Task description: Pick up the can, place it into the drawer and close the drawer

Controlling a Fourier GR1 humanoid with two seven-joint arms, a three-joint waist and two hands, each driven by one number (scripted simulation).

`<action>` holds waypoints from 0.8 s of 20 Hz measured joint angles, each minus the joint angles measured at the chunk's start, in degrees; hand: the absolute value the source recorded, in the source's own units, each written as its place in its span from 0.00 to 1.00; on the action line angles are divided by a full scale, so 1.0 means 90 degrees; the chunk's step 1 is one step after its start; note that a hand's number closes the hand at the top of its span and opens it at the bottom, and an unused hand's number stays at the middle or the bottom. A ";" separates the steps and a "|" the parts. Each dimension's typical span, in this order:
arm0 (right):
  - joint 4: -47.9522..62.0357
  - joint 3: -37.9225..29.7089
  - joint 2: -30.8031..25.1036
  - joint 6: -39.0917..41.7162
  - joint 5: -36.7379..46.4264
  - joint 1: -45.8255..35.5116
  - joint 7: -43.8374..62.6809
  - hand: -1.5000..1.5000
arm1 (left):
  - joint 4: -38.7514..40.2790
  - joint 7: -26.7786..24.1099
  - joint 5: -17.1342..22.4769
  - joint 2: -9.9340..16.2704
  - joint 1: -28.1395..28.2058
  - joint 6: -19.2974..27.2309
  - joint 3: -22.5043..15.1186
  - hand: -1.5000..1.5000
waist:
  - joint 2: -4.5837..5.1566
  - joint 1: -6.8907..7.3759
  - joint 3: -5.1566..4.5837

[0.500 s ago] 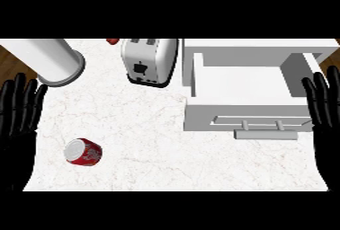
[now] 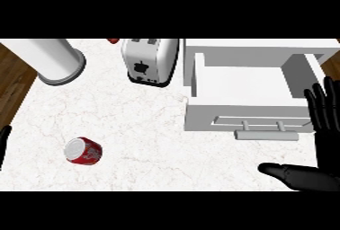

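- Though standing upright on the counter (image 2: 166, 148), can (image 2: 83, 151) probably light, stiff, slick, liable to roll; best taken across its curved sides.
- Right hand (image 2: 323, 134) open, fingers straight and spread, beside the open drawer (image 2: 249, 85).
- Left hand (image 2: 3, 143) barely showing at the edge; fingers impossible to tell.

Marble counter (image 2: 166, 134): can (image 2: 83, 151), toaster (image 2: 150, 60), drawer (image 2: 249, 96)

since half a second ago my right hand (image 2: 324, 148) has come further into view at the right edge: its open palm now shows beside the drawer (image 2: 249, 105) front, the thumb jutting left low over the counter (image 2: 166, 152). my left hand (image 2: 3, 143) has slid away, leaving only a dark sliver at the left edge, level with the can (image 2: 83, 151).
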 measured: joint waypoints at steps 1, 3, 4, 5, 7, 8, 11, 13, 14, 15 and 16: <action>-0.0027 0.0010 0.0015 -0.0049 0.0038 0.0079 0.0136 0.00 | -0.0102 0.0175 0.0096 -0.0024 0.0174 0.0033 0.0085 0.00 | -0.0004 0.0001 0.0000; -0.0082 -0.0045 0.0015 -0.0124 0.0041 0.0132 0.0386 0.00 | -0.0295 0.0575 0.0260 -0.0020 0.0321 0.0110 0.0247 0.00 | -0.0006 -0.0021 0.0000; -0.0128 -0.0032 0.0033 -0.0124 0.0035 0.0232 0.0451 0.00 | -0.0352 0.0668 0.0412 0.0005 0.0451 0.0068 0.0396 0.00 | -0.0008 -0.0026 -0.0001; -0.0179 -0.0035 0.0031 -0.0115 0.0024 0.0295 0.0530 0.00 | -0.0415 0.0801 0.0531 0.0036 0.0506 0.0058 0.0534 0.00 | -0.0008 -0.0035 -0.0001; -0.0255 -0.0106 0.0027 -0.0094 -0.0037 0.0368 0.0608 0.00 | -0.0590 0.1048 0.0493 -0.0035 0.0546 0.0111 0.0534 0.00 | -0.0007 -0.0054 -0.0001; -0.0217 -0.0154 0.0024 -0.0082 -0.0072 0.0339 0.0624 0.00 | -0.0623 0.1034 0.0497 -0.0098 0.0613 0.0063 0.0565 0.00 | -0.0007 -0.0056 0.0000; -0.0292 -0.0167 0.0062 -0.0047 -0.0045 0.0453 0.0625 0.00 | -0.0645 0.1167 0.0582 -0.0139 0.0550 -0.0023 0.0721 0.00 | -0.0005 -0.0070 0.0000; -0.0176 -0.0184 0.0073 0.0003 -0.0030 0.0432 0.0548 0.00 | -0.0634 0.1304 0.0639 -0.0114 0.0453 -0.0089 0.0835 0.00 | -0.0005 -0.0075 -0.0001; -0.0123 -0.0167 0.0092 -0.0023 0.0013 0.0371 0.0564 0.00 | -0.0454 0.1242 0.0611 -0.0114 0.0349 -0.0115 0.0871 0.00 | -0.0003 -0.0077 0.0000; -0.0082 -0.0197 0.0090 -0.0006 0.0015 0.0386 0.0518 0.00 | -0.0586 0.1346 0.0500 -0.0182 0.0387 -0.0101 0.0761 0.00 | -0.0002 -0.0078 -0.0002; -0.0082 -0.0288 0.0036 0.0035 -0.0051 0.0345 0.0555 0.00 | -0.0592 0.1416 0.0411 -0.0216 0.0335 -0.0080 0.0714 0.00 | -0.0002 -0.0081 0.0000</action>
